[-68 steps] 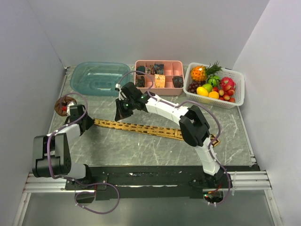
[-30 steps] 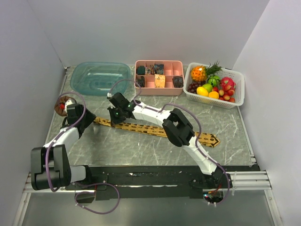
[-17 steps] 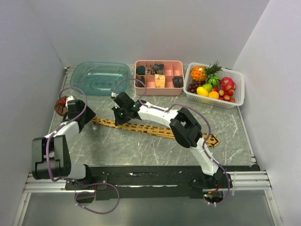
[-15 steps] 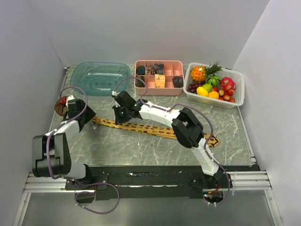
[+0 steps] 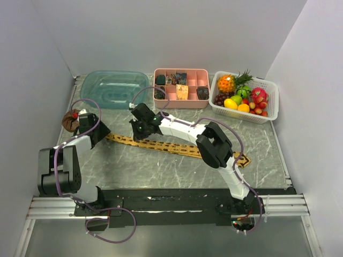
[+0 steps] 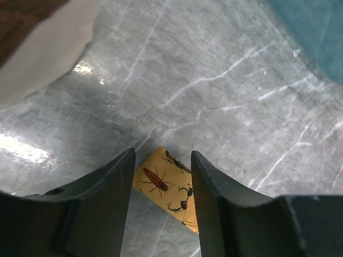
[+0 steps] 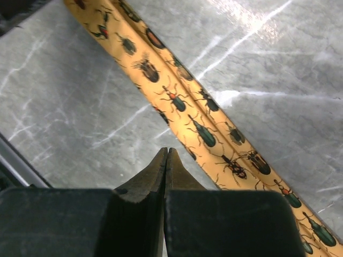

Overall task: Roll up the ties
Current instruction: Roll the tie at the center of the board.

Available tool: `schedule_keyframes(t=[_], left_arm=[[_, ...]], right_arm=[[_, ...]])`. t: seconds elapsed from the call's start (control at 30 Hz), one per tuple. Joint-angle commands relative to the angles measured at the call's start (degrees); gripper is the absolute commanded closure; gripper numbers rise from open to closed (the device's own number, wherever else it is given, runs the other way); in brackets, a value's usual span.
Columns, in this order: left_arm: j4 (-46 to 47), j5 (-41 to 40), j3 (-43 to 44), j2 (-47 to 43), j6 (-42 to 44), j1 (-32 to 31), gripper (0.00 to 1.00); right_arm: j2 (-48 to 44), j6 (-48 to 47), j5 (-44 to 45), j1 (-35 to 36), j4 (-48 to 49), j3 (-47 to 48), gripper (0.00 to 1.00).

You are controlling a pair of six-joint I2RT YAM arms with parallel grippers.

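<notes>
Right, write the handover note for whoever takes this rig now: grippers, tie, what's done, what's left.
Tie: flat and folded double on the table. It runs diagonally, folded end on the left arm's side, pointed wide end on the right arm's side.
Left gripper: open, jaws straddling the folded end; it is unclear whether they touch it.
Right gripper: shut and empty, tips beside the tie's edge, a little way along from the folded end.
Done: nothing rolled yet.
Left: roll the tie up, probably starting from the folded end.
</notes>
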Motion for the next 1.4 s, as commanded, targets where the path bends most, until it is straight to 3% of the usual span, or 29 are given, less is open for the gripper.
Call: schedule_keyframes(t=[0.0, 0.2, 0.53, 0.93, 1.37], left_arm=[[2.9, 3.4, 0.8, 0.4, -0.2, 0.2, 0.49], [3.9, 4.5, 0.4, 0.1, 0.2, 0.3, 0.54], [3.7, 4.9, -0.7, -1.4, 0.3, 0.3, 0.72], [5.0, 5.6, -2.5, -5.2, 0.3, 0.3, 0.75], [6.8, 10.1, -3.5, -7.2, 0.5, 0.1, 0.73]], right_arm=[[1.7, -0.1, 1.4, -0.4, -0.8, 2.0, 1.0], [2.6, 0.1, -1.8, -0.3, 1.4, 3.4, 1.0], [4.1, 1.2, -7.5, -0.5, 8.2, 5.5, 1.0], [13.0, 4.3, -11.6, -0.6, 9.7, 15.7, 1.0], [17.8, 6.7, -9.6, -1.0, 12.0, 19.0, 1.0]])
